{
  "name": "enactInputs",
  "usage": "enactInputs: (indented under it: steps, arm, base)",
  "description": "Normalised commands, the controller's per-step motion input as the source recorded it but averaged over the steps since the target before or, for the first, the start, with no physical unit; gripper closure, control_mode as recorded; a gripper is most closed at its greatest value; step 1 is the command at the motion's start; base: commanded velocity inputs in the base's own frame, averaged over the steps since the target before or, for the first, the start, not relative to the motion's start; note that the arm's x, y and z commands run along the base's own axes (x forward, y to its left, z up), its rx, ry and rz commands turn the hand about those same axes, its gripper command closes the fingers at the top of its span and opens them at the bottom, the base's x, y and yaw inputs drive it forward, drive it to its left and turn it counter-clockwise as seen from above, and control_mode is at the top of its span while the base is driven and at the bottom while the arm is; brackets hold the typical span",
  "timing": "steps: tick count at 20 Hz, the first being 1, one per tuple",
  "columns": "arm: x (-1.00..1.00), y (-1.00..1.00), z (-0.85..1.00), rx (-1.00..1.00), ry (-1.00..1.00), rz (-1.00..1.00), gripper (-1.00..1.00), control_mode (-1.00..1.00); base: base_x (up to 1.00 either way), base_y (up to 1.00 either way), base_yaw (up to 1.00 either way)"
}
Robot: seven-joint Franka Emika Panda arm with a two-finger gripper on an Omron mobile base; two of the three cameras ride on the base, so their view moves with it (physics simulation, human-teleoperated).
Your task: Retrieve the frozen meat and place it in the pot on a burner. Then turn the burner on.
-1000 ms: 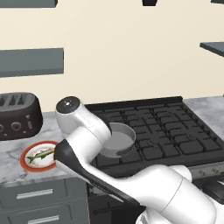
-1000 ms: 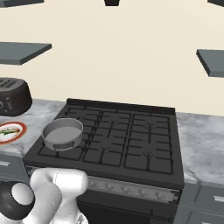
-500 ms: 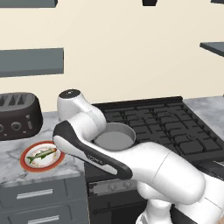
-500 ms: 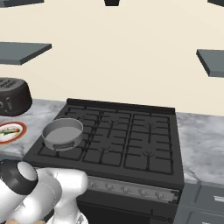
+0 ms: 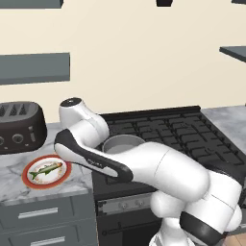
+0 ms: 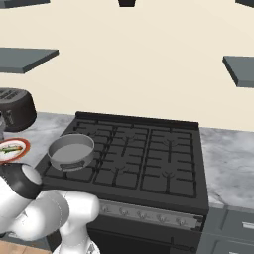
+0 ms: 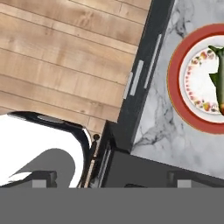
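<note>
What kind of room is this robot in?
It looks like a kitchen. There is a black gas cooktop with a grey pot sitting on it, a dark toaster on the marble counter, and a small fish lying on a plate beside the stove.

The marble bench (image 5: 14, 185) carries a red-rimmed plate (image 5: 46, 171) near its front edge and a dark toaster (image 5: 19, 127) behind. Right of it, the cooktop (image 6: 149, 154) bears the pot (image 6: 72, 151).
</note>
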Motion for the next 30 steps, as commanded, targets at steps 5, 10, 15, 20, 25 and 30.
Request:
enactInputs:
  steps: [5, 10, 15, 20, 25, 30]
  arm:
    - [0.51, 0.11, -0.15, 0.0, 0.2, 0.0, -1.0, -1.0]
    - [0.35, 0.28, -0.02, -0.07, 0.07, 0.0, -1.0, -1.0]
    - [0.31, 0.34, -0.23, -0.06, 0.0, 0.0, -1.0, -1.0]
    - [0.35, 0.36, -0.29, -0.04, 0.0, 0.0, -1.0, -1.0]
    - [0.37, 0.39, -0.03, -0.02, 0.0, 0.0, -1.0, -1.0]
    - [0.44, 0.31, -0.12, -0.03, 0.0, 0.0, -1.0, -1.0]
  base:
    - [0.0, 0.0, 0.0]
    - [0.0, 0.0, 0.0]
    - [0.0, 0.0, 0.0]
    - [0.0, 0.0, 0.0]
    - [0.0, 0.0, 0.0]
    - [0.0, 0.0, 0.0]
